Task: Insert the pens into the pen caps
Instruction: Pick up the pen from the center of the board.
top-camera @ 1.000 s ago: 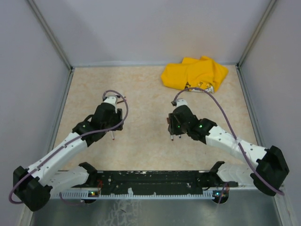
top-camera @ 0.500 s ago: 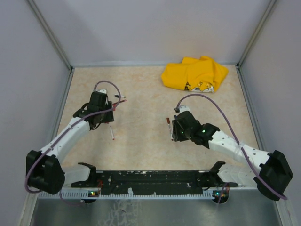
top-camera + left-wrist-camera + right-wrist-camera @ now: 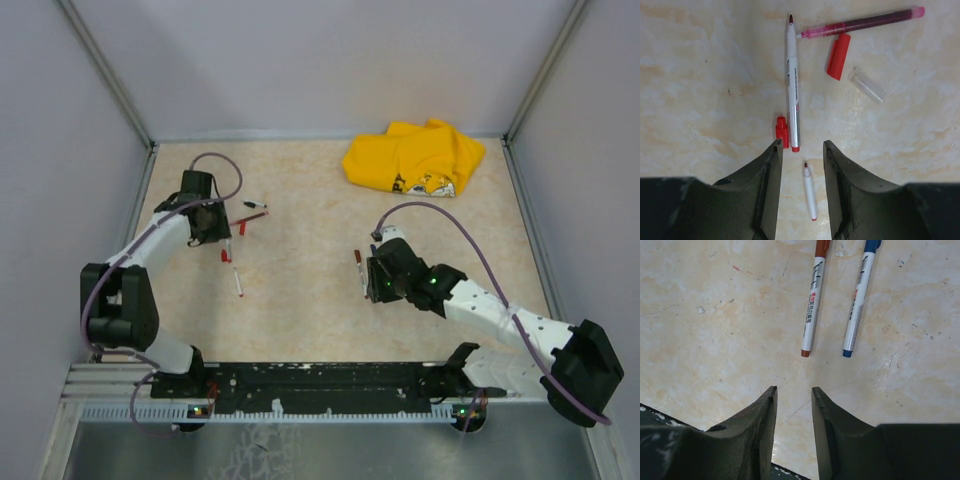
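So the pens are split into two bunches on the worktop (image 3: 300,320). Just ahead of the left hand (image 3: 801,155) lies a long white pen (image 3: 793,85), red tip pointing away from the hand, its near end right off the fingertips. A small red cap (image 3: 782,132) sits touching its left side by that near end. A shorter white pen (image 3: 810,192) shows in the gap between the two fingers (image 3: 767,190), lying flat and not pinched as far as I can see. Further out from that hand there's a dark pink pen (image 3: 860,22) lying crosswise, a bigger red cap (image 3: 838,50) just under it, and a clear cap (image 3: 867,85) off to the right. Left hand is released, fingers apart, grasping nothing.

Over at the right hand (image 3: 793,392), two white pens lie side by side just ahead of the fingertips: one with brown ends (image 3: 811,305), one with blue ends (image 3: 857,305). That hand is also released, nothing between its fingers.

A crumpled yellow cloth (image 3: 415,155) sits well beyond the right hand.
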{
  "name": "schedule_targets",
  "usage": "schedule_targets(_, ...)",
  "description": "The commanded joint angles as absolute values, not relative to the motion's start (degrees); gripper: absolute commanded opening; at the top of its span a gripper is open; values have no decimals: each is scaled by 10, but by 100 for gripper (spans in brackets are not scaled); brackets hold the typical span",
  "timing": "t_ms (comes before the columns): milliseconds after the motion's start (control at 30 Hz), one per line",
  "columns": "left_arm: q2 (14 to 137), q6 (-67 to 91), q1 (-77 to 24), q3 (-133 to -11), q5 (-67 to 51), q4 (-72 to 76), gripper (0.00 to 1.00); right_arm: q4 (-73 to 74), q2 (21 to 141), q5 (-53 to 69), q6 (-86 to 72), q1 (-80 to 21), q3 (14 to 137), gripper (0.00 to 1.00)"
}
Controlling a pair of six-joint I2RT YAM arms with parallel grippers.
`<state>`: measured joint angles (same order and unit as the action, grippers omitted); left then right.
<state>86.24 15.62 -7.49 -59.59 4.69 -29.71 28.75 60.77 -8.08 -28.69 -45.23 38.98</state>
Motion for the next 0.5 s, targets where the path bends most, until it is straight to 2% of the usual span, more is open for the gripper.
schedule_targets(0,919,145,-58,-640,13,-310,43,275,591,-77,-286,-449,393,34)
schedule_targets(267,995,134,-49,-683,-8,-319,37,265,589,-73,-295,-449,382,33)
schedule_targets(467,1021,137,-45,-703,18,-328,35,264,590,-69,-296,-449,383,32)
